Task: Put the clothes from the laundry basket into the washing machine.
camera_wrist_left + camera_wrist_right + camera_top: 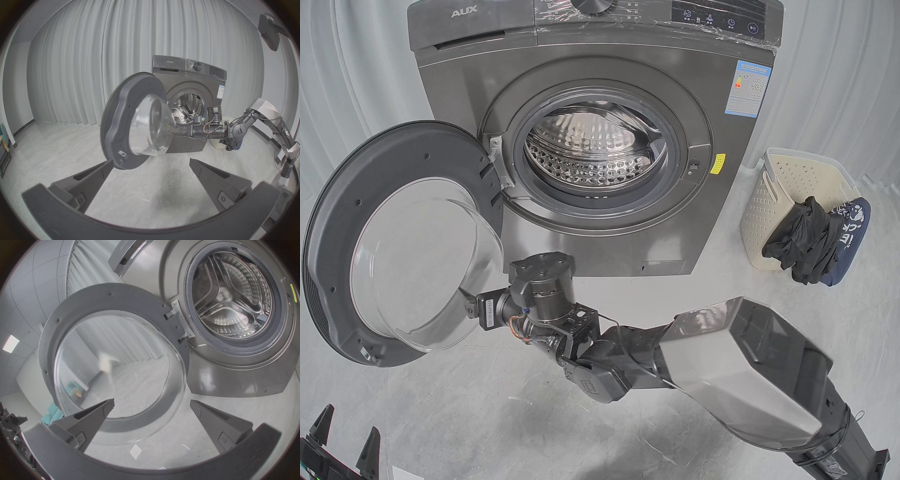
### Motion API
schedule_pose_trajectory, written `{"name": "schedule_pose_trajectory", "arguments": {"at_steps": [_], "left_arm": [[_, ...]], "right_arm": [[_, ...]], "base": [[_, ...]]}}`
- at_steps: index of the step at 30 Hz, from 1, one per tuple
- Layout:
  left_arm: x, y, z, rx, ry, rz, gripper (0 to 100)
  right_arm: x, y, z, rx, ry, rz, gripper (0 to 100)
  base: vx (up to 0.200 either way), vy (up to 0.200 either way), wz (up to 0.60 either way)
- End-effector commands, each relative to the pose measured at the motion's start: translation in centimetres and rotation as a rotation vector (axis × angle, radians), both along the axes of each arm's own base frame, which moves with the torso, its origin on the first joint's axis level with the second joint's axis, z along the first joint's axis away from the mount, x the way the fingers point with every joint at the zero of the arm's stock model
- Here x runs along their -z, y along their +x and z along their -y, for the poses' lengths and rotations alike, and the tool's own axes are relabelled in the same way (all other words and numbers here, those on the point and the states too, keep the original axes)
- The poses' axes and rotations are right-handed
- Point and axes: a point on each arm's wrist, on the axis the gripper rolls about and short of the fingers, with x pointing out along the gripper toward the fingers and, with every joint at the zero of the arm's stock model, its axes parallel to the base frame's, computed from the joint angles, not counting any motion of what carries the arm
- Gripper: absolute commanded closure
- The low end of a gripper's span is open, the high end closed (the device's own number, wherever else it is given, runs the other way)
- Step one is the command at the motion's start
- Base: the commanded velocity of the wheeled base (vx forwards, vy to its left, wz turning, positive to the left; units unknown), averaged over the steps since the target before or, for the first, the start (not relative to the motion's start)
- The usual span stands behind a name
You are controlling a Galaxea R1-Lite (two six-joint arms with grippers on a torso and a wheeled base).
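The grey washing machine stands ahead with its drum bare and its round door swung wide open to the left. To its right, a cream laundry basket has black clothes and a navy garment draped over its front rim. My right gripper hangs low in front of the machine, right by the door's glass bowl; its wrist view shows it open and holding nothing, facing the door. My left gripper is open and low at the near left, also holding nothing.
The open door juts into the space left of the machine. Pale curtains line the walls behind. A small white square lies on the grey floor near the door. Open floor lies between the machine and the basket.
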Motion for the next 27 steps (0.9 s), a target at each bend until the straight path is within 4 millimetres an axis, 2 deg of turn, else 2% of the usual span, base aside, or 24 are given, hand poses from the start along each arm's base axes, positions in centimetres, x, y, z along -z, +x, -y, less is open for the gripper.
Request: {"name": "schedule_pose_trajectory", "arguments": {"at_steps": [1, 3, 5, 7, 9, 11, 12, 14, 15, 16, 17, 18, 19, 20, 21, 22, 24, 27], "left_arm": [[0.4, 0.0, 0.0, 0.0, 0.0, -0.003, 0], [0.4, 0.0, 0.0, 0.0, 0.0, -0.005, 0], [0.4, 0.0, 0.0, 0.0, -0.002, -0.003, 0], [0.4, 0.0, 0.0, 0.0, -0.002, -0.005, 0], [0.4, 0.0, 0.0, 0.0, -0.002, -0.005, 0], [0.4, 0.0, 0.0, 0.0, -0.002, -0.005, 0], [0.4, 0.0, 0.0, 0.0, -0.002, -0.005, 0], [0.4, 0.0, 0.0, 0.0, -0.002, -0.003, 0], [0.4, 0.0, 0.0, 0.0, -0.002, -0.003, 0], [0.4, 0.0, 0.0, 0.0, -0.002, -0.003, 0], [0.4, 0.0, 0.0, 0.0, 0.0, -0.005, 0], [0.4, 0.0, 0.0, 0.0, 0.0, -0.003, 0], [0.4, 0.0, 0.0, 0.0, 0.0, -0.003, 0], [0.4, 0.0, 0.0, 0.0, 0.001, -0.003, 0], [0.4, 0.0, 0.0, 0.0, 0.003, -0.003, 0], [0.4, 0.0, 0.0, 0.0, 0.003, -0.003, 0], [0.4, 0.0, 0.0, 0.001, 0.004, -0.003, 0], [0.4, 0.0, 0.0, 0.0, 0.006, -0.003, 0]], "right_arm": [[2.1, 0.6, -1.0, 0.014, -0.012, -0.008, 0], [1.2, 0.9, -0.6, 0.025, 0.007, 0.002, 0], [-2.1, 1.4, 1.5, 0.057, 0.036, 0.021, 0], [-4.8, 1.1, 3.7, 0.077, 0.037, 0.023, 0], [-7.7, 0.6, 6.5, 0.105, 0.043, 0.03, 0], [-9.7, -0.2, 9.4, 0.131, 0.037, 0.034, 0], [-10.3, -0.5, 10.1, 0.137, 0.036, 0.035, 0], [-12.7, -3.0, 15.0, 0.17, 0.024, 0.032, 0], [-13.3, -4.0, 16.7, 0.181, 0.018, 0.033, 0], [-13.3, -4.0, 16.7, 0.181, 0.018, 0.033, 0], [-13.9, -6.2, 20.5, 0.213, -0.008, 0.041, 0], [-14.0, -7.1, 22.3, 0.234, -0.025, 0.047, 0], [-14.0, -7.1, 22.3, 0.234, -0.025, 0.047, 0], [-13.9, -9.4, 26.6, 0.282, -0.062, 0.067, 0], [-13.8, -10.7, 28.6, 0.313, -0.072, 0.083, 0], [-13.7, -11.3, 29.6, 0.33, -0.078, 0.088, 0], [-13.4, -13.6, 33.2, 0.406, -0.09, 0.116, 0], [-12.8, -16.9, 36.7, 0.489, -0.089, 0.158, 0]], "base": [[0.0, 0.0, 0.0], [0.0, 0.0, 0.0], [0.0, 0.0, 0.0], [0.0, 0.0, 0.0], [0.0, 0.0, 0.0], [0.0, 0.0, 0.0], [0.0, 0.0, 0.0], [0.0, 0.0, 0.0], [0.0, 0.0, 0.0], [0.0, 0.0, 0.0], [0.0, 0.0, 0.0], [0.0, 0.0, 0.0], [0.0, 0.0, 0.0], [0.0, 0.0, 0.0], [0.0, 0.0, 0.0], [0.0, 0.0, 0.0], [0.0, 0.0, 0.0], [0.0, 0.0, 0.0]]}}
